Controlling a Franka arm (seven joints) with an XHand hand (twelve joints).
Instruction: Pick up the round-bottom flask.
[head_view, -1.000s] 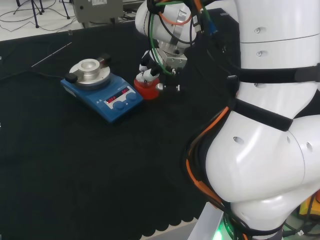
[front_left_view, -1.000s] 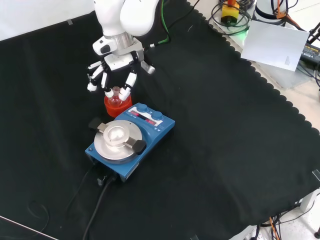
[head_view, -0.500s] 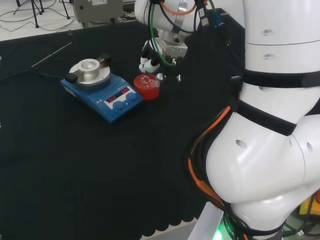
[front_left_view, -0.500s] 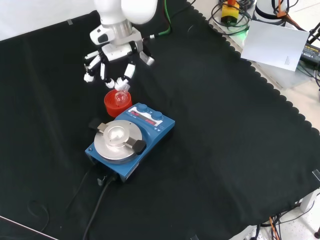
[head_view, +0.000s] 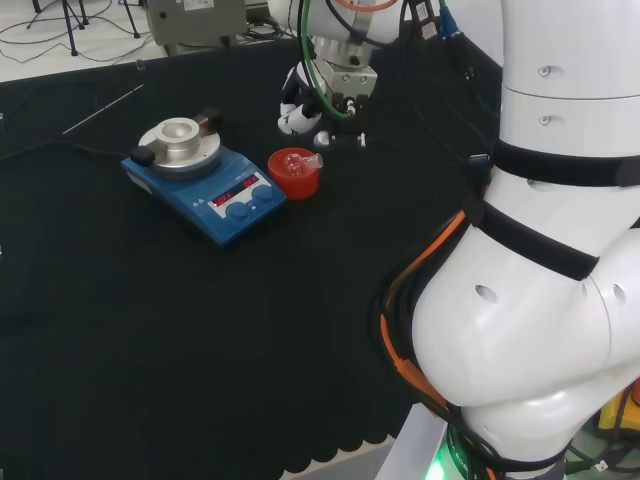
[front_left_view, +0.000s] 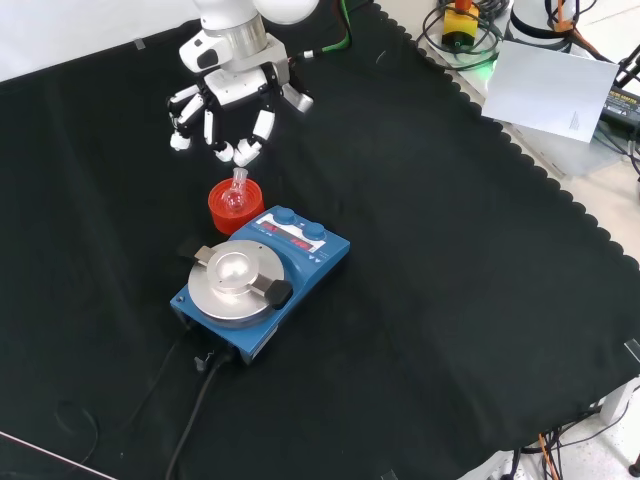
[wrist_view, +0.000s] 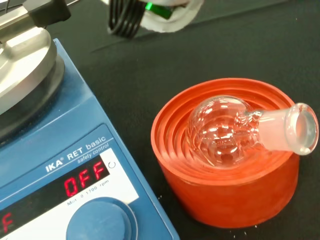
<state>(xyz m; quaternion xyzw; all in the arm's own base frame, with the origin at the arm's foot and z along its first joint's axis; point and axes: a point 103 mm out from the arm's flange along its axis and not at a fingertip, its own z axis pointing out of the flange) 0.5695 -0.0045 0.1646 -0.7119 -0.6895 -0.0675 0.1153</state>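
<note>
Flask (front_left_view: 236, 194) lay tilted in red stand (front_left_view: 222, 213), neck toward hand (front_left_view: 226, 95) just beyond (front view); fingers (front_left_view: 262, 128) spread, curled, empty.

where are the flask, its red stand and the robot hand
flask (wrist_view: 220, 131), wrist view, on its round bulb
red stand (front_left_view: 219, 207), front view, on its outer wall
robot hand (front_left_view: 232, 85), front view, on the palm above the fingers
</note>
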